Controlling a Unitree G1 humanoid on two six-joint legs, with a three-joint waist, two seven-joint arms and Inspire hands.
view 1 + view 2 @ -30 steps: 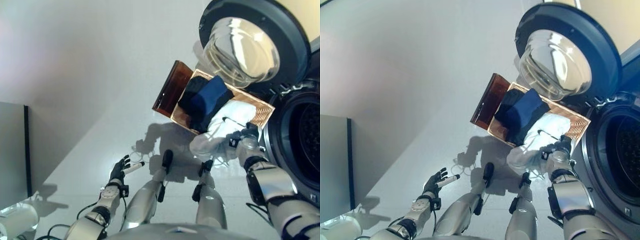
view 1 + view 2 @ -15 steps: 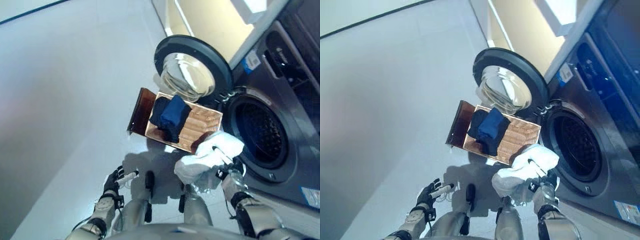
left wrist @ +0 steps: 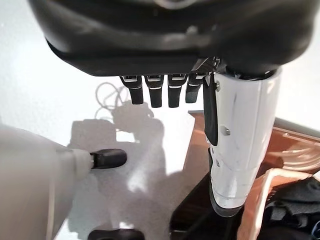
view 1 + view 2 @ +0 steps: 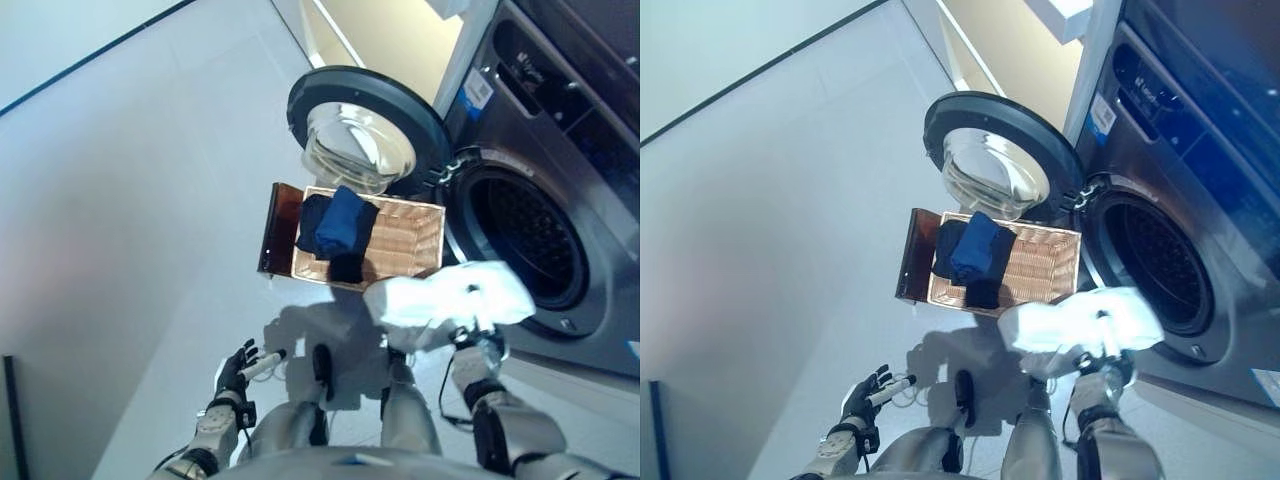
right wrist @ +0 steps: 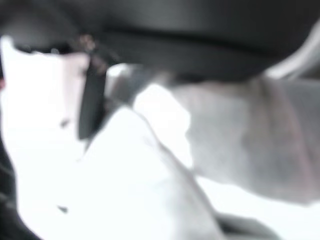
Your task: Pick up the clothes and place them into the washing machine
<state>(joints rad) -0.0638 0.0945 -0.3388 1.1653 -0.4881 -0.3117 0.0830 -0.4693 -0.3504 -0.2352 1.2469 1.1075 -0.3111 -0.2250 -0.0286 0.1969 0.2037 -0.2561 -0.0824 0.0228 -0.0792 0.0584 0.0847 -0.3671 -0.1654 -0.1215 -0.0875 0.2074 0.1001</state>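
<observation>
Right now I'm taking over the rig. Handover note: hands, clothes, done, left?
Right hand: shut on the white garment, held up in front of the washer's open drum, not yet inside.
Left hand: low at the robot's left side, fingers relaxed, holding nothing.
Basket: on a low wooden stand below the open door, blue clothes and dark clothes piled at one end.
Done: white garment is out of the basket.
Left: put it in the drum, then move the blue and dark clothes.
</observation>
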